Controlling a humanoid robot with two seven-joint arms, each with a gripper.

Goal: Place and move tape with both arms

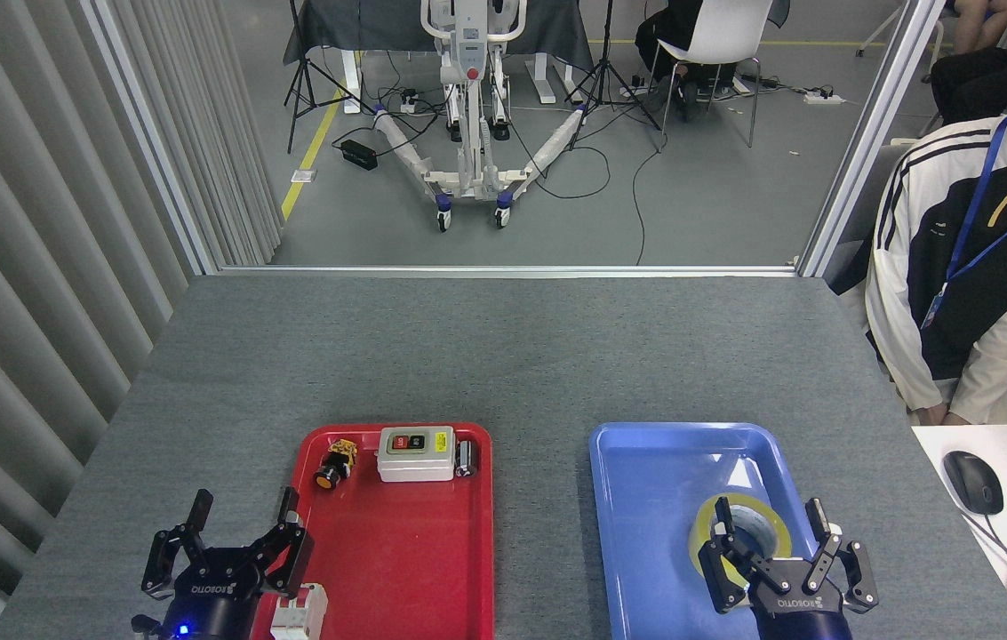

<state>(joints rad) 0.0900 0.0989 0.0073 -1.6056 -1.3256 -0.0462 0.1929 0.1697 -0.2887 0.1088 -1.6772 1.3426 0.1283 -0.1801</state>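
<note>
While its 2 fingers stand spread apart, the right tool (770, 524) hangs over the tape (739, 532), the left finger over the roll's core hole and the right finger just outside its right rim; whether either touches the roll cannot be told. The tape lies flat in the near right part of the blue tray (645, 498). Left of it sits the red tray (414, 551), carrying a white switch box (415, 453), a small yellow push button (334, 464) and a white breaker (300, 612) at its near left edge. The left tool (243, 524), fingers apart and empty, hovers at that tray's near left rim. Both trays rest on the grey bench (503, 356).
</note>
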